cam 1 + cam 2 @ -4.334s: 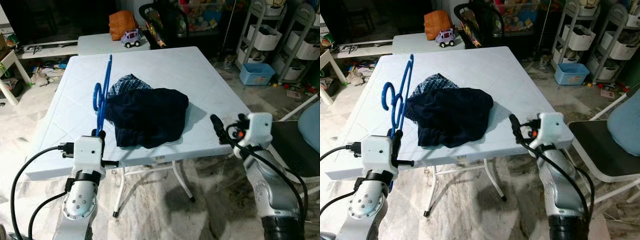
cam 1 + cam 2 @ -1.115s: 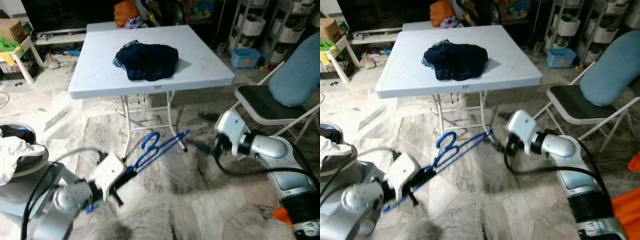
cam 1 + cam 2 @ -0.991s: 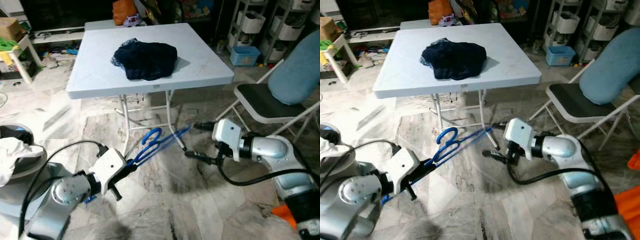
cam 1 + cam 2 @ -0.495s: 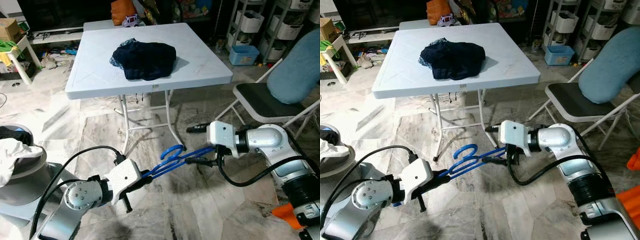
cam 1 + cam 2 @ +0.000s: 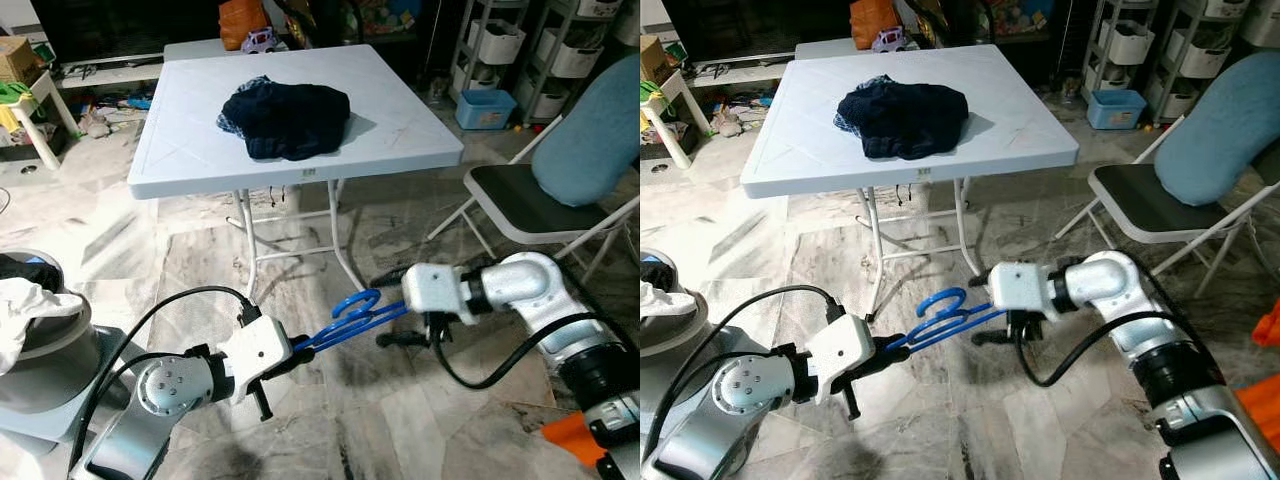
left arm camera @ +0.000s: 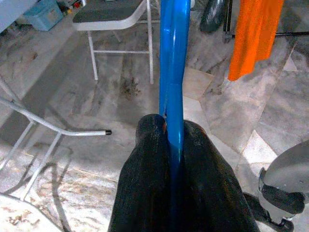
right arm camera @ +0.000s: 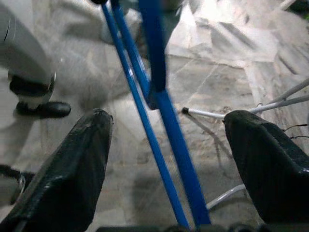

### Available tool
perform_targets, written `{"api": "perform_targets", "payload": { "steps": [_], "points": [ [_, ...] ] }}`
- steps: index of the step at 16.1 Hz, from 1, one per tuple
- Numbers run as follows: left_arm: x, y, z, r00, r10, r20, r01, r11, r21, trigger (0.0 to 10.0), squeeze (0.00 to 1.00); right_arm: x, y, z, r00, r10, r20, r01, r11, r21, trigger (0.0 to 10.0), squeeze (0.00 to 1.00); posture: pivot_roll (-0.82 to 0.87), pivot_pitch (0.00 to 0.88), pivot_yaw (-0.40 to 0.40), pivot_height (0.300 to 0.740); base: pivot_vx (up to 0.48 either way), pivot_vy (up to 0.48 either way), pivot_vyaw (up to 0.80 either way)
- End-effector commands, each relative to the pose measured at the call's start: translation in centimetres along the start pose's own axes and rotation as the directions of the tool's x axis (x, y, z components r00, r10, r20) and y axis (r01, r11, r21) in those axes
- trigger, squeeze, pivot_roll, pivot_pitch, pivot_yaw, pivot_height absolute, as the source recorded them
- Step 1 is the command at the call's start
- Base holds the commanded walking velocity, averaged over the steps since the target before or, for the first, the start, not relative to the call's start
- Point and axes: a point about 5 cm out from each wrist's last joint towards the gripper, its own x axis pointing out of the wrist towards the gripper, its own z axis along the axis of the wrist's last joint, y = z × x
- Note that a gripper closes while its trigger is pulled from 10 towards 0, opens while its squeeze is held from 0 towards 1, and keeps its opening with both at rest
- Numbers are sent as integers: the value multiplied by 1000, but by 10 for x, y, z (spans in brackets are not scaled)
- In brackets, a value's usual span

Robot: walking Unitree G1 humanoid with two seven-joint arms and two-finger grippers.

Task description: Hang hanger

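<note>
A blue plastic hanger (image 5: pixel 345 318) hangs low over the marble floor in front of the white table, lying nearly level. My left gripper (image 5: pixel 285 355) is shut on one end of it; the left wrist view shows both black fingers (image 6: pixel 149 145) pressed against the blue bar (image 6: pixel 172 72). My right gripper (image 5: pixel 388 310) is open at the hanger's other end, by the hook, with one finger on each side. In the right wrist view the blue bars (image 7: pixel 164 116) run between the wide-spread fingers (image 7: pixel 72 179) without touching them.
A white folding table (image 5: pixel 400 140) carries a pile of dark clothes (image 5: pixel 285 105). A folding chair (image 5: pixel 520 205) with a blue cushion stands to the right. Orange fabric (image 5: pixel 575 440) lies at the lower right, and a white cloth (image 5: pixel 30 310) on a round stand at the left.
The hanger came off the table and the camera backed away from it. In the last half second my right gripper slid in around the hanger's hook end, and my left gripper edged forward.
</note>
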Motion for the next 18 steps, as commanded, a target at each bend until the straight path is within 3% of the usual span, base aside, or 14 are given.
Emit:
{"api": "perform_targets", "payload": {
  "steps": [1,3,7,18],
  "points": [
    [2,-1,1,1000,-8,-2,8,1000,24,10000,0,1,-3,1,1000,9,-24,-10,999,-37,0,0,-3,77,-1,740,0,0,0],
    [4,-3,1,1000,-15,-6,16,999,35,10000,0,2,-3,-3,995,22,-99,-30,996,-83,0,0,-3,77,-3,740,0,0,0],
    [7,-5,-2,1000,-21,-19,22,999,47,10000,0,2,-6,-6,989,18,-147,-36,992,-121,0,0,-6,75,-7,740,0,0,0],
    [9,-3,-2,1000,-16,-17,17,998,53,10000,0,-2,-5,-17,974,45,-222,-76,988,-134,0,0,-5,70,-10,740,0,0,0]
  ]
}}
